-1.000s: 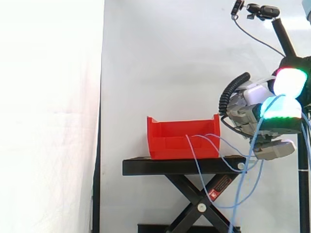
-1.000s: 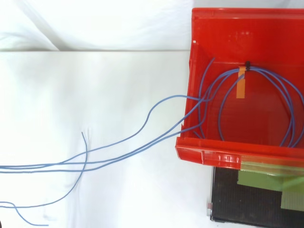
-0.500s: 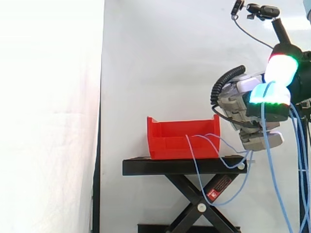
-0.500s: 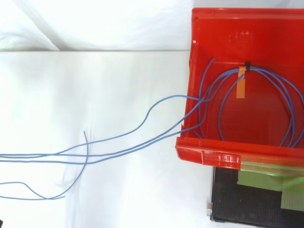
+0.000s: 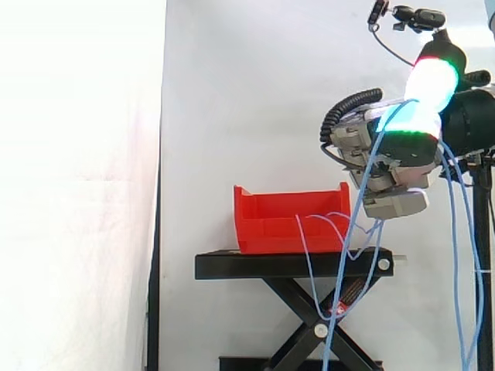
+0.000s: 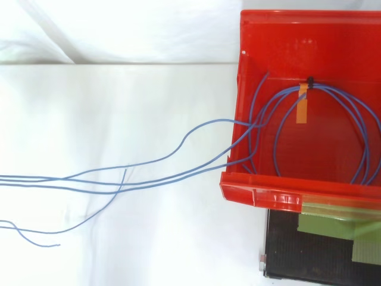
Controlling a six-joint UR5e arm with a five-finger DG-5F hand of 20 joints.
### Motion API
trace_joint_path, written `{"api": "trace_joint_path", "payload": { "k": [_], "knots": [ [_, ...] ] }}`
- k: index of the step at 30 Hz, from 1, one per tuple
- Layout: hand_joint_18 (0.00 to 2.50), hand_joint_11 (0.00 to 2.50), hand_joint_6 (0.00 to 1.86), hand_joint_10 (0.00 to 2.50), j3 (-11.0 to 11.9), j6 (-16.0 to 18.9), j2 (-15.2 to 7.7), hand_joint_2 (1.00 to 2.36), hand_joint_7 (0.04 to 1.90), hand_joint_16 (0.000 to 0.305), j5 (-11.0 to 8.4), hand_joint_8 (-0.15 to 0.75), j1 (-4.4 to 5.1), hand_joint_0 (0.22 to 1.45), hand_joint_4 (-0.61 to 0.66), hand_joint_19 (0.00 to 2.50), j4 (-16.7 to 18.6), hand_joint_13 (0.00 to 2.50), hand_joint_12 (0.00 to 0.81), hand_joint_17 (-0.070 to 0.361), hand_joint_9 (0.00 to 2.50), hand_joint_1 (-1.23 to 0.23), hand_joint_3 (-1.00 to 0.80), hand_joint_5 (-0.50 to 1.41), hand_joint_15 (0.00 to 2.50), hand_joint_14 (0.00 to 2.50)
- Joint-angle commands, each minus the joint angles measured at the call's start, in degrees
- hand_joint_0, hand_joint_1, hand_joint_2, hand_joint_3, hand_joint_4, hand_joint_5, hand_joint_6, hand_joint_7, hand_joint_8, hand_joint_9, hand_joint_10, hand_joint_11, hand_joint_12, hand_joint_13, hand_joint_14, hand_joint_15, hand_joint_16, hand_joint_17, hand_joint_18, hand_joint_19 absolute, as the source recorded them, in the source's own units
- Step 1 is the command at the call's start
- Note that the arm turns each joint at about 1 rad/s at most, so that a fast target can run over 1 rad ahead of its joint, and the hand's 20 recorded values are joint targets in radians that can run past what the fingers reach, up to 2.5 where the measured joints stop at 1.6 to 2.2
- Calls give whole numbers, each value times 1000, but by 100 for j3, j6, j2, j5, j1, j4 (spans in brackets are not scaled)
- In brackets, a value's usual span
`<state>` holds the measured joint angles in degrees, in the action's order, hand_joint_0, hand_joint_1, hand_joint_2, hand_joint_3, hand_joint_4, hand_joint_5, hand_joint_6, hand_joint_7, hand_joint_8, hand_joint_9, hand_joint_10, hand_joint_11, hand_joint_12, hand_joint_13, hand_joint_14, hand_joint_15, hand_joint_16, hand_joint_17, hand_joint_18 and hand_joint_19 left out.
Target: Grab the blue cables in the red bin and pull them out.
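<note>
The red bin (image 5: pixel 290 220) stands on the black stand (image 5: pixel 294 265). The blue cables (image 6: pixel 178 175) coil inside the bin (image 6: pixel 262 196) and run out over its left wall, across the white surface to the left edge. In the side view the hand (image 5: pixel 390 158) hovers up and to the right of the bin, fingers curled round the blue cables (image 5: pixel 345 255). Its wrist ring glows white, green and red. Several strands drape from the hand, sagging below the stand's top and hanging toward the floor.
An orange tape strip (image 6: pixel 302 108) and a black tie (image 6: pixel 310 80) bind the coil inside the bin. The stand's black top (image 6: pixel 321 256) carries green tape (image 6: pixel 333 225) below the bin. A camera mount (image 5: pixel 418 17) sits at the top right.
The hand has risen and moved left toward the bin with the cables in it. In the top view the loose strands have shifted upward, and the free end has swung right.
</note>
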<state>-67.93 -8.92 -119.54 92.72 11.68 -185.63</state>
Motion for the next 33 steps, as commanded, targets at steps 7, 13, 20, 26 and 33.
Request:
{"api": "trace_joint_path", "payload": {
  "k": [7, 13, 20, 26, 33],
  "knots": [
    [1003, 1379, 1122, 1262, -1, 0, 1, 1002, 328, 39, 0, 178, -8, 978, 119, 1163, 10, 1361, 284, 87, 1355, -959, -959, 729, 1254, 1182],
    [1006, 1364, 1127, 1259, -1, 0, 1, 1002, 337, 39, 0, 179, 1, 980, 115, 1160, 10, 1361, 289, 88, 1360, -961, -950, 729, 1242, 1205],
    [1005, 1386, 1129, 1231, -1, 0, 1, 1002, 336, 39, 0, 170, 1, 982, 114, 1180, 10, 1363, 281, 87, 1364, -961, -950, 729, 1243, 1207],
    [1006, 1374, 1132, 1208, -1, 0, 1, 1002, 328, 39, 0, 170, 1, 982, 107, 1172, 10, 1368, 286, 87, 1366, -963, -945, 729, 1262, 1204],
    [1007, 1393, 1132, 1192, -1, 0, 1, 1002, 328, 39, 0, 170, 1, 984, 107, 1180, 10, 1374, 280, 87, 1372, -963, -945, 729, 1246, 1217]
  ]
}}
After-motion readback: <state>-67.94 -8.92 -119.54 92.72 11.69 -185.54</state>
